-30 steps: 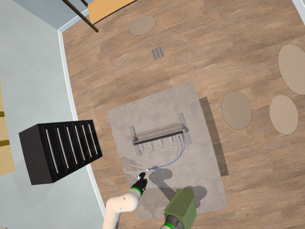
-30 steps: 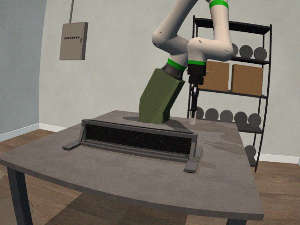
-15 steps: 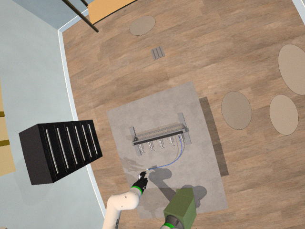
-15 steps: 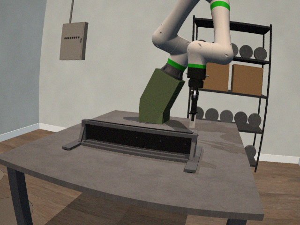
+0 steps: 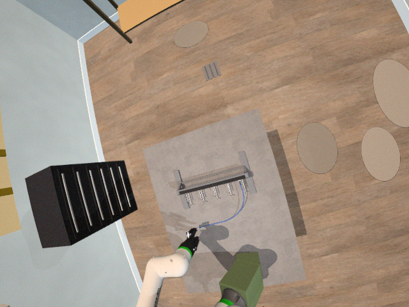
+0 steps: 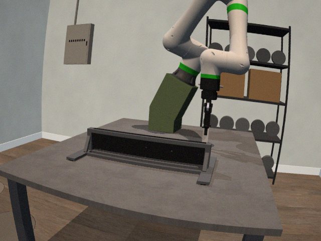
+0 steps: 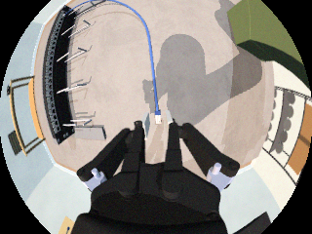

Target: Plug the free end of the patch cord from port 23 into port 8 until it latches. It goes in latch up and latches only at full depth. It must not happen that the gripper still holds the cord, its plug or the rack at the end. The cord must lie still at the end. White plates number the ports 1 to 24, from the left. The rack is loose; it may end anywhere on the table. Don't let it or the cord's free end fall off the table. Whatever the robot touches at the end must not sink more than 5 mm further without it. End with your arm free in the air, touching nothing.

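Done: gripper partly open around the plug, gaps both sides, nothing gripped | Cord: from rack's right end to plug, near-left of rack in top view | Left: grip, carry, latch in port 8, release, withdraw

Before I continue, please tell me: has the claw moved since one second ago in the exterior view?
Yes, downward: the claw now reaches the rack's top edge in that view; earlier its tips showed above it. The rack looks unmoved.
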{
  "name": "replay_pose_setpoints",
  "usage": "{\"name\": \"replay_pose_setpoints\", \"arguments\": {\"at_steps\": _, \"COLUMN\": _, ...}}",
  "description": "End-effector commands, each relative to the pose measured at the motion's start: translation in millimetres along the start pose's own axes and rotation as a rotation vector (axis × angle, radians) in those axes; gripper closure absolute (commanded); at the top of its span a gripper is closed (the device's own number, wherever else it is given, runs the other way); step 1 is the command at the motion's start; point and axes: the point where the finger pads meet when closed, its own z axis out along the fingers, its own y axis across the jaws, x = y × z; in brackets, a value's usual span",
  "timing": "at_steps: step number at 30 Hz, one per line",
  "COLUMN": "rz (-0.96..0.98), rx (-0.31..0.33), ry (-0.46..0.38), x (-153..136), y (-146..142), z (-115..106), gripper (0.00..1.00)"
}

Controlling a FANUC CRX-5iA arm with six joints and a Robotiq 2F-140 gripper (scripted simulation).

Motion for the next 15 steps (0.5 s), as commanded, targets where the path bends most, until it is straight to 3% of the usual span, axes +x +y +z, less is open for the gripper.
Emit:
{"name": "replay_pose_setpoints", "arguments": {"at_steps": 1, "rz": 0.000, "rx": 0.000, "ry": 0.000, "x": 0, "y": 0, "z": 5, "gripper": 0.78}}
{"name": "replay_pose_setpoints", "arguments": {"at_steps": 15, "rz": 0.000, "rx": 0.000, "ry": 0.000, "x": 0, "y": 0, "z": 20, "gripper": 0.78}}
